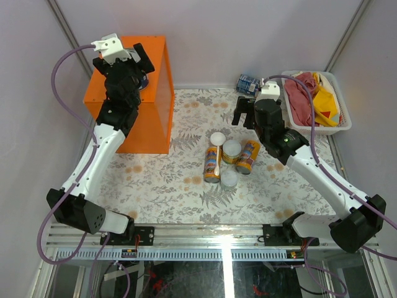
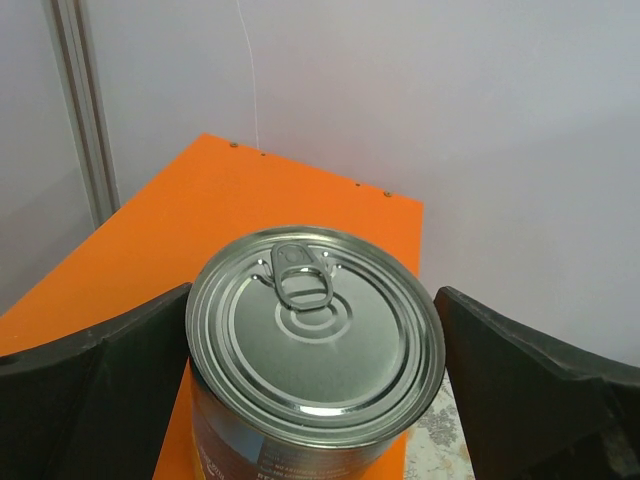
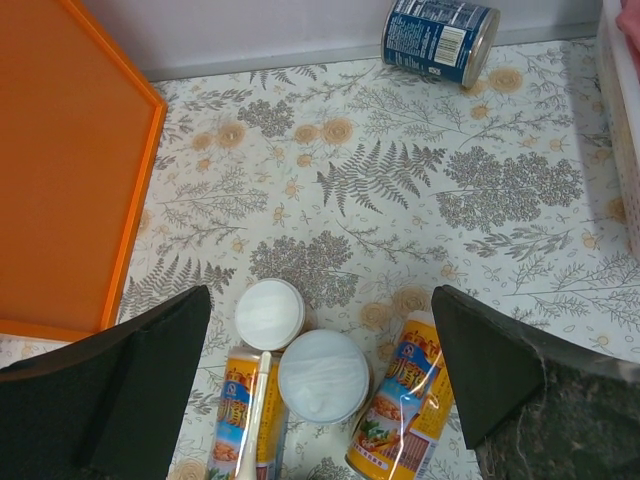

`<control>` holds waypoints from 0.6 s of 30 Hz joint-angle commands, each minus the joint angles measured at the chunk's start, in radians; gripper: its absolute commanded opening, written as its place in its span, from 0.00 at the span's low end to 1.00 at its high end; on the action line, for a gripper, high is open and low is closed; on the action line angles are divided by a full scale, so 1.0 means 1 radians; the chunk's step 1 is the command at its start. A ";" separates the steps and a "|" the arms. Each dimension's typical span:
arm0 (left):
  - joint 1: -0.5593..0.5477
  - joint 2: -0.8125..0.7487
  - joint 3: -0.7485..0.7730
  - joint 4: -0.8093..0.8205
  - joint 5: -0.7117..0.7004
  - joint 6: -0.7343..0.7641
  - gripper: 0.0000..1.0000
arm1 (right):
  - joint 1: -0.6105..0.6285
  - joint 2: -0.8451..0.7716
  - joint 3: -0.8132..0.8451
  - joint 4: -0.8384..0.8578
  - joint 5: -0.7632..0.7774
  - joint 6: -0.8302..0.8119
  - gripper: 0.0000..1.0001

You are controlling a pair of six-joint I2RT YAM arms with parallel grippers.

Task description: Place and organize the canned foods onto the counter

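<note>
Here, can (image 2: 315,335) upright over counter (image 2: 170,220).

This is a robotics lab test cell rather than a home kitchen. Plain pale wall panels (image 1: 248,37) set in metal framing posts (image 1: 65,25) enclose a small table (image 1: 180,186) with a fern-print covering. Two robot arms (image 1: 99,155) stand bolted to an aluminium rail (image 1: 205,239) along its near edge.
</note>
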 commanded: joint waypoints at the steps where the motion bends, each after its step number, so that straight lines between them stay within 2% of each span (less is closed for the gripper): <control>1: 0.016 0.014 0.068 -0.096 -0.028 -0.044 0.99 | -0.005 0.002 0.048 0.070 -0.013 0.003 1.00; 7: 0.032 0.029 0.105 -0.150 -0.026 -0.074 0.90 | -0.005 -0.006 0.035 0.082 -0.014 0.010 1.00; 15: 0.033 0.003 0.116 -0.190 0.004 -0.079 0.93 | -0.005 -0.017 0.013 0.095 -0.018 0.017 1.00; 18: 0.041 0.029 0.162 -0.225 0.004 -0.071 0.89 | -0.004 -0.014 0.013 0.099 -0.022 0.023 1.00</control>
